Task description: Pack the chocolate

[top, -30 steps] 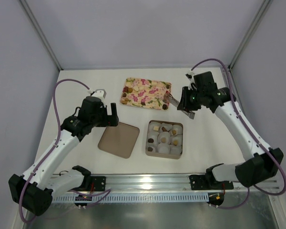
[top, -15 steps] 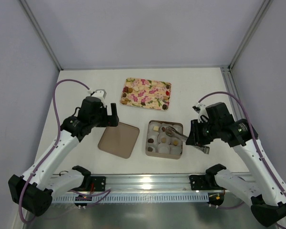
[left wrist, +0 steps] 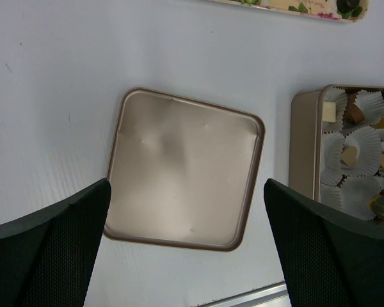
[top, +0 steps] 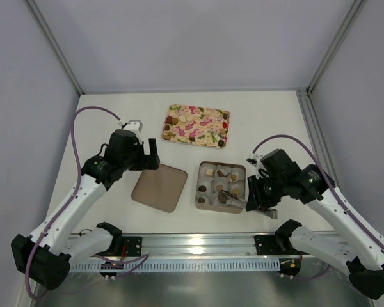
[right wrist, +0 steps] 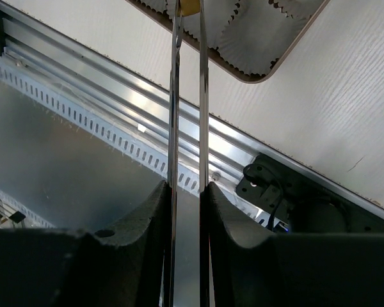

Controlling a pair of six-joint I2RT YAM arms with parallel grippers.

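Chocolate pieces [top: 173, 119], dark brown and tan, lie on the floral tray [top: 196, 125]. More sit in white paper cups inside the tan box [top: 220, 208], seen also as the box [left wrist: 304, 147] with a tan piece [left wrist: 351, 155]. My right gripper [top: 253, 203] is shut on metal tongs [top: 233, 198], whose tips reach over the box's near row. In the right wrist view my right gripper [right wrist: 187, 185] clamps the tongs [right wrist: 176, 96], with a golden-tan chocolate [right wrist: 190, 6] pinched at their tips above a paper cup. My left gripper [top: 147, 153] stands open over the lid.
The box's flat tan lid [top: 159, 187] lies left of the box, under my left gripper [left wrist: 186, 185]. A metal rail [top: 198, 243] runs along the table's near edge. Walls close in the back and both sides.
My right arm has swung from the floral tray down to the box, bringing the tongs and the piece they hold over its near row. The left arm has not moved.
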